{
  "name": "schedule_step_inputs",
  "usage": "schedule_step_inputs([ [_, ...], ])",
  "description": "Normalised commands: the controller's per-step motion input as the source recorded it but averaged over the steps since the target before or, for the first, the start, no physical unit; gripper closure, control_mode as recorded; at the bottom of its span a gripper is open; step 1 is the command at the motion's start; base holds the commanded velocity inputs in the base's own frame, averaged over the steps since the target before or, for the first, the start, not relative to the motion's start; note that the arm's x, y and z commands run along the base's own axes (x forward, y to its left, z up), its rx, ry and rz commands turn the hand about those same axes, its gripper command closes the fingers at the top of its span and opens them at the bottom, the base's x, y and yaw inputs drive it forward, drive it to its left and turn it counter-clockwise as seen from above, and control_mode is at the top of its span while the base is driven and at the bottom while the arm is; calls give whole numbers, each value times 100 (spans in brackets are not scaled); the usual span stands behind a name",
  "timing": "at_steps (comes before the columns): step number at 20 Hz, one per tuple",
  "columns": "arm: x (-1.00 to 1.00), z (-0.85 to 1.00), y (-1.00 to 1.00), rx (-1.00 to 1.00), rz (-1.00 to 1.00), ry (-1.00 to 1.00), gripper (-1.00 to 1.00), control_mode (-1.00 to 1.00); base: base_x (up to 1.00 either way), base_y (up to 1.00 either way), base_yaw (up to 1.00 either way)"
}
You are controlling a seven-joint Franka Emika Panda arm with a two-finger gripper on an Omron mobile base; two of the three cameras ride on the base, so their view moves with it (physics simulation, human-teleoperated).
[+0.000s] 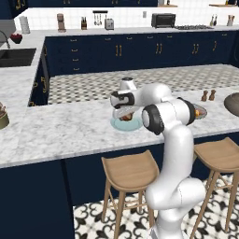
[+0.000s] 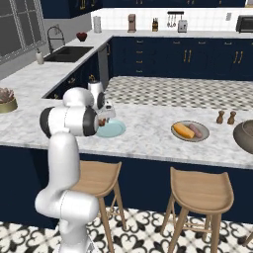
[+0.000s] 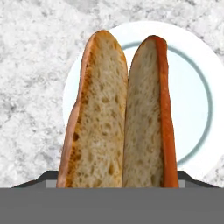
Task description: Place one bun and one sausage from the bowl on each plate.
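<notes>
A split, porous golden bun (image 3: 120,113) is clamped in the gripper (image 3: 118,179), centre frame, over the pale blue plate (image 3: 197,100).

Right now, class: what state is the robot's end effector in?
End effector: closed on the bun, held above the pale blue plate.

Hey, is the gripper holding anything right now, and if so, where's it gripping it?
The gripper holds a split bun by one end, its outer crust sides, over the pale blue plate.
</notes>
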Motion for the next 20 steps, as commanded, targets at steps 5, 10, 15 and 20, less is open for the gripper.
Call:
schedule_step_inputs([
  [5,-4,-26,0,0,0,-6,100,-100,0,0,0],
  [10,7,-65,0,0,0,-2,100,-100,0,0,0],
  [15,3,-33,0,0,0,-3,100,-100,0,0,0],
  [20,46,9,0,-1,0,0,100,-100,0,0,0],
])
